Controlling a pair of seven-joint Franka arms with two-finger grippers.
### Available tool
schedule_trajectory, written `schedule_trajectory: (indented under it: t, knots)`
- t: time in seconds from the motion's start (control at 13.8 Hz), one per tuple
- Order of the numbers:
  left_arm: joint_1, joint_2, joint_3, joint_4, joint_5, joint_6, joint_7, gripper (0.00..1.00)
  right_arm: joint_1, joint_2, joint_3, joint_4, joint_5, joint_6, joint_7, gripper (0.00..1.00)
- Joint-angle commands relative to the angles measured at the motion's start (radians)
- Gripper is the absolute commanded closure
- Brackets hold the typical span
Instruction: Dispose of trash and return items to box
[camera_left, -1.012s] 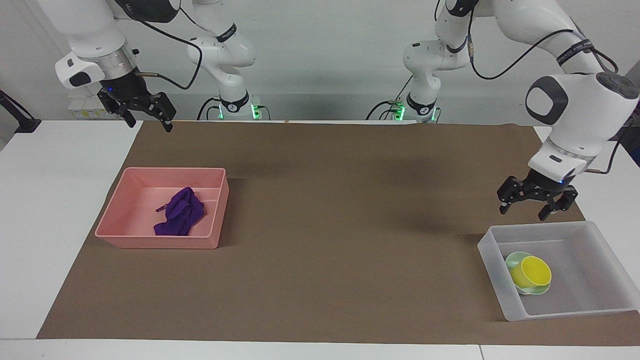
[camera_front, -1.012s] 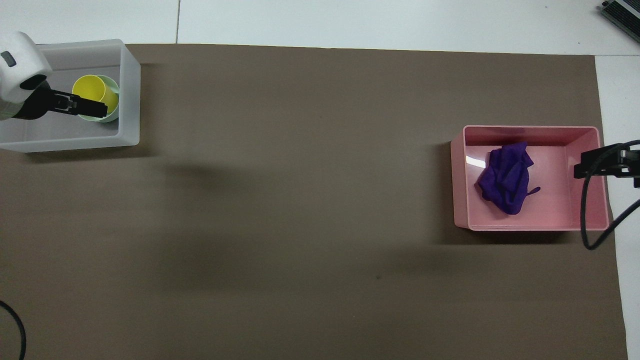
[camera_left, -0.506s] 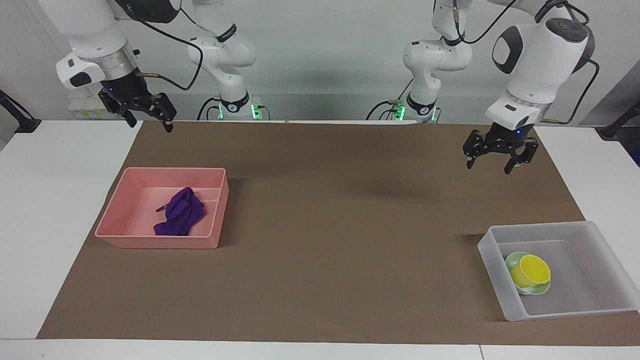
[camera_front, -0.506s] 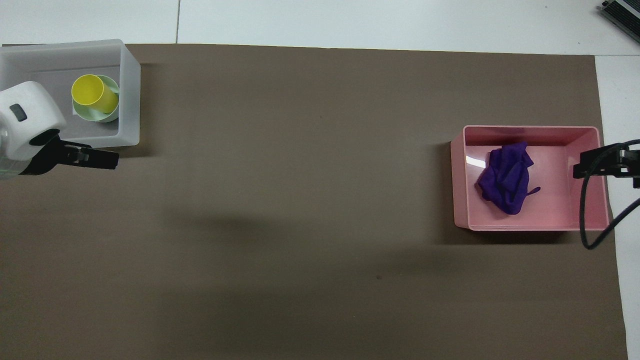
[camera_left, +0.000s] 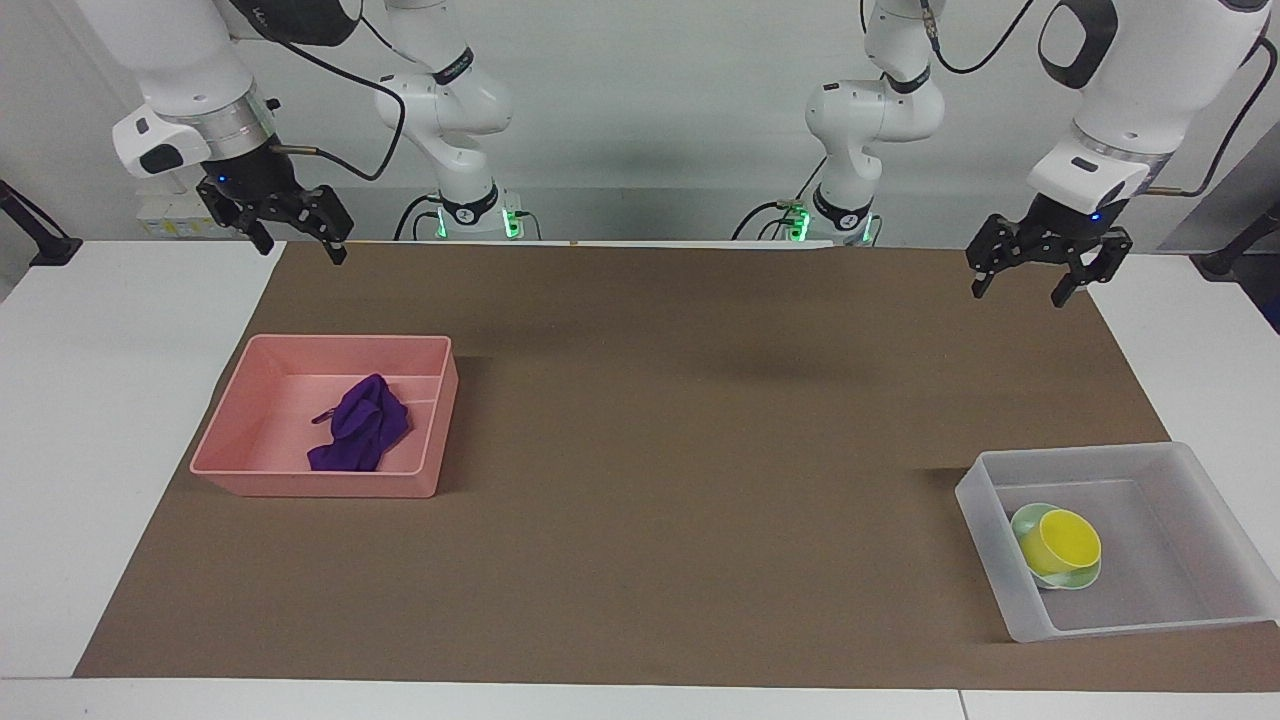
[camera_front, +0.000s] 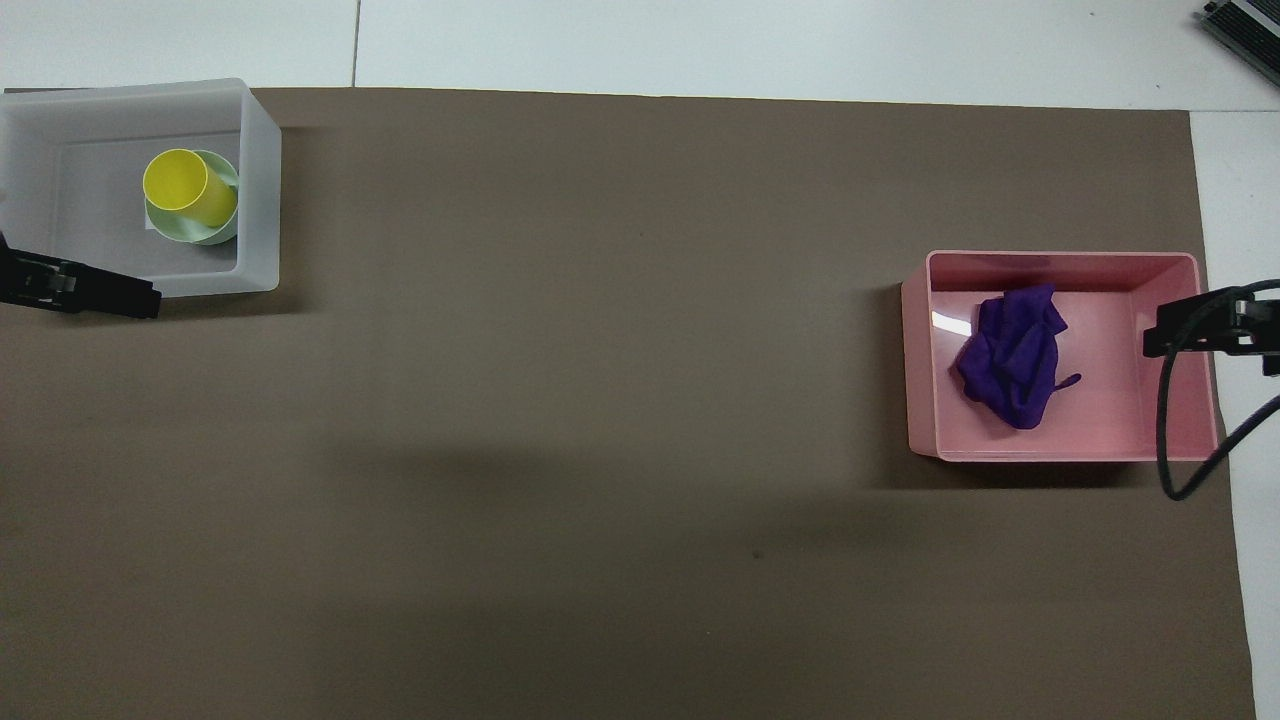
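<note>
The purple cloth wad (camera_left: 362, 425) lies in the pink bin (camera_left: 310, 485); both also show in the overhead view, the cloth (camera_front: 1012, 360) and the bin (camera_front: 1060, 258). The yellow cup (camera_left: 1065, 540) rests tilted in the mint-green bowl (camera_left: 1082, 580) inside the translucent box (camera_left: 1000, 590), toward the left arm's end. In the overhead view the cup (camera_front: 185, 185) sits in the bowl (camera_front: 192, 233) in the box (camera_front: 258, 190). My left gripper (camera_left: 1018, 296) is open and empty, raised on the robots' side of the translucent box. My right gripper (camera_left: 302, 253) is open and empty, raised over the pink bin's end.
A brown mat (camera_left: 680, 450) covers most of the white table. The right arm's black cable (camera_front: 1170, 440) hangs over the pink bin's end in the overhead view. The left gripper (camera_front: 140, 297) and right gripper (camera_front: 1155, 340) show at that view's side edges.
My left gripper has risen from just over the box and drawn back toward the robots' end, open and empty. The right arm has not moved. Cup, bowl and cloth stayed put.
</note>
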Motion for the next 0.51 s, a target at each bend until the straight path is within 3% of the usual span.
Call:
schedule_trajectory:
  t: [0.0, 0.22, 0.43]
  knots:
    - [0.022, 0.043, -0.005, 0.094, 0.013, -0.088, -0.003, 0.0, 0.031, -0.017, -0.029, -0.016, 0.005, 0.01, -0.017, 0.0]
    - [0.023, -0.03, -0.005, -0.008, 0.008, -0.103, -0.019, 0.0, 0.03, -0.018, -0.028, -0.016, 0.005, 0.008, -0.017, 0.0]
    - [0.025, -0.036, 0.0, -0.024, 0.014, -0.085, -0.023, 0.0, 0.031, -0.018, -0.026, -0.016, 0.006, 0.008, -0.02, 0.0]
